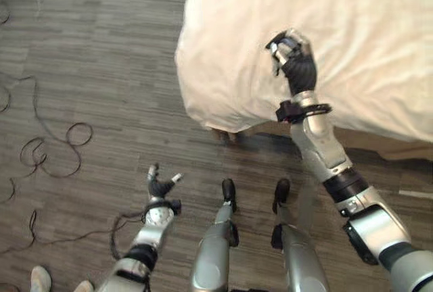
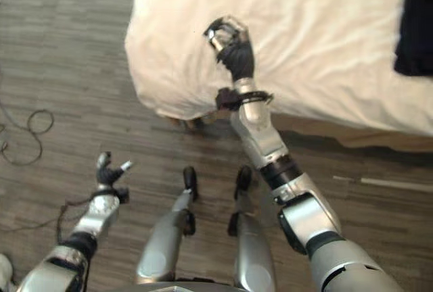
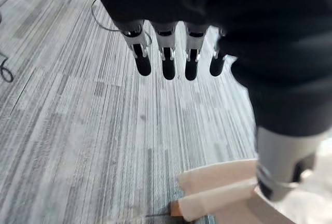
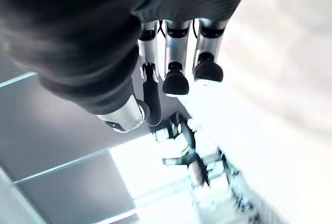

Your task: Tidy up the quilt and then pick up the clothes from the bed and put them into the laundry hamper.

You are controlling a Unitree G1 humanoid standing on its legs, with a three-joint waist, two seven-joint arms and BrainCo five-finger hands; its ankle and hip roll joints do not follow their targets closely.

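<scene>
- Left eye view: right hand (image 1: 295, 59) sat over the cream quilt (image 1: 352, 42) near the bed's corner, fingers curled; couldn't tell if they'd actually pinched cloth. Left hand (image 1: 160, 185) hung low over the wood floor (image 1: 88, 69).
- Right eye view: dark clothes (image 2: 414, 30) lay on the quilt at the far right, well apart from the right hand. I'd smooth outward toward the edge first.
- Left wrist view: fingers (image 3: 167, 53) straight, holding nothing, with free floor around.
- Right wrist view: fingers bent, grip unclear.
</scene>
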